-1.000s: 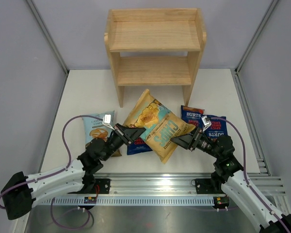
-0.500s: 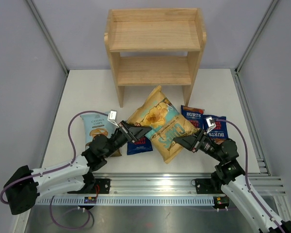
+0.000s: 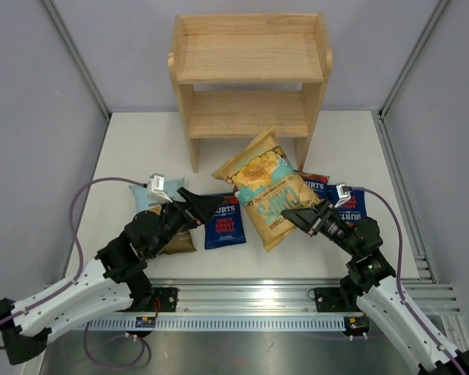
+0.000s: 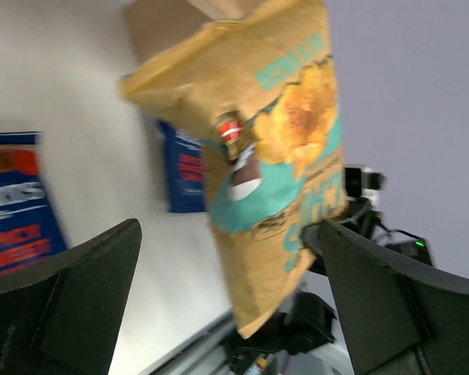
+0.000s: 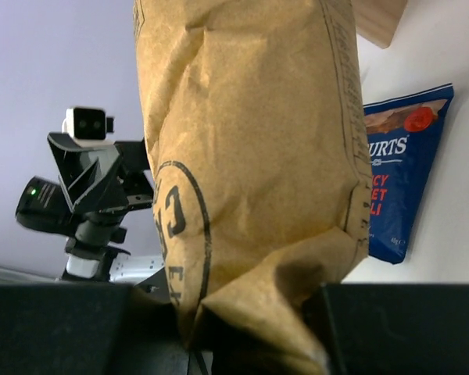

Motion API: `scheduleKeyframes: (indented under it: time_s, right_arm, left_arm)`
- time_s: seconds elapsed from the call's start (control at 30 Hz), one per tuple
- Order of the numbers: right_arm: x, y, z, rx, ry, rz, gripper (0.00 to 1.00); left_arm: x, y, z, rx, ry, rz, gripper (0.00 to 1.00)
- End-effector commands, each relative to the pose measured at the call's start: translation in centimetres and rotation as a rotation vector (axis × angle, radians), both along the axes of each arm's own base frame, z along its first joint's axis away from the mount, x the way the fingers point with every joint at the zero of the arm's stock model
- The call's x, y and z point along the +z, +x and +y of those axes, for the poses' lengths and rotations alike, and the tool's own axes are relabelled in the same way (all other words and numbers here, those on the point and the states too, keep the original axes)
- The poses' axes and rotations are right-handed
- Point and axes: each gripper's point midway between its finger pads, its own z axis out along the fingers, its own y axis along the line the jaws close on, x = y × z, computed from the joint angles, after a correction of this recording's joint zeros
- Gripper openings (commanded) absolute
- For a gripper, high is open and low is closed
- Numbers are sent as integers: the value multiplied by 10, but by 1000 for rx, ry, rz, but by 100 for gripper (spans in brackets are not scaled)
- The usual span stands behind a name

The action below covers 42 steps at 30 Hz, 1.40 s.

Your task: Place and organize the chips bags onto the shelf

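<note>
handling of yellow bag (image 3: 270, 187): judged light, crinkly, slippery, contents fragile; take by flat seam, never squeeze belly. pinched at near bottom seam by right gripper (image 3: 305, 220), held aloft just near of shelf (image 3: 250, 58). left gripper (image 3: 213, 208) spread wide, touching nothing. count: one yellow bag, one pale-blue bag (image 3: 141, 195), three dark-blue bags (image 3: 225, 226), one shelf.

White-and-black arms (image 3: 78, 297), purple cables (image 3: 102, 181)

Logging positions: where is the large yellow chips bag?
In the top view the yellow bag is held up mid-table, just in front of the shelf, pinched at its lower edge by the right gripper.
</note>
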Motion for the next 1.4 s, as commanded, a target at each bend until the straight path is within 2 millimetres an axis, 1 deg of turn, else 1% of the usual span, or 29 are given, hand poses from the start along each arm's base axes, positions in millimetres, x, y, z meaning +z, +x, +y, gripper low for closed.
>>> scheduleKeyframes:
  time_s: [0.0,0.03,0.07,0.1,0.13,0.23,0.27,0.33,0.37,0.43,0.47,0.57,0.6,0.7,0.73,0.77,0.87,0.9,0.97,1.0,1.07,1.1,1.13,1.17,1.2,1.23,1.27,1.3,1.37]
  right_arm:
    - [56,17,-5,-81,95,-118,17]
    - [64,20,-5,-90,107,-121,17]
    - [61,29,-3,-101,104,-85,16]
    - [73,33,-3,-117,115,-93,17]
    - [69,42,-1,-126,104,-62,16]
    - [80,64,2,-167,122,-30,16]
    - [81,70,3,-178,136,-3,16]
    - [95,84,2,-217,164,-2,16]
    - [95,95,5,-228,174,19,16]
    - [112,109,10,-234,207,20,15]
    - [109,113,12,-233,214,32,15]
    - [118,130,19,-230,264,49,15]
    - [123,135,19,-242,281,51,15]
    - [110,163,17,-325,282,117,14]
    - [112,170,16,-349,292,124,13]
    - [102,184,15,-391,302,160,12]
    - [94,211,15,-474,324,197,13]
    - [102,214,23,-474,332,188,13]
    - [91,231,28,-531,332,215,13]
    - [100,233,40,-522,346,208,13]
    - [84,248,55,-552,317,240,13]
    - [98,255,61,-553,333,227,13]
    - [81,263,75,-553,304,259,13]
    - [76,270,78,-580,294,272,13]
    - [89,276,83,-587,310,261,13]
    - [74,282,93,-601,280,286,13]
    - [68,288,94,-637,259,297,13]
    - [78,292,101,-641,270,288,12]
    - [58,300,114,-669,232,326,12]
  left_arm:
    - [-20,10,66,253,228,58,99]
    - [-8,9,75,273,251,40,99]
    - [-7,7,83,288,282,40,99]
    - [-14,5,97,310,374,46,99]
    - [6,2,104,321,375,28,99]
    - [6,-6,124,315,528,40,99]
    - [15,-13,134,313,558,46,99]
    - [18,-18,141,297,619,46,99]
    - [17,-22,147,286,653,52,99]
    - [24,-29,152,245,683,16,99]
    - [25,-31,154,246,676,13,99]
    - [23,-36,162,241,671,-20,99]
    - [14,-36,163,236,691,-23,99]
    - [10,-37,173,279,652,-62,99]
    - [2,-36,174,289,651,-57,99]
    - [4,-36,175,298,632,-64,99]
    - [11,-40,184,324,578,-90,99]
    - [11,-40,187,335,569,-90,99]
    - [11,-43,191,346,547,-91,99]
    - [11,-43,192,350,537,-92,99]
    - [13,-45,196,360,515,-100,99]
    - [14,-46,197,362,508,-101,99]
    - [14,-46,198,364,502,-103,99]
    - [15,-47,200,368,492,-106,99]
    - [14,-48,201,375,487,-106,99]
    - [15,-48,202,376,481,-107,99]
    - [16,-49,204,379,472,-111,99]
    - [16,-49,205,383,468,-113,99]
    - [16,-50,207,386,461,-116,99]
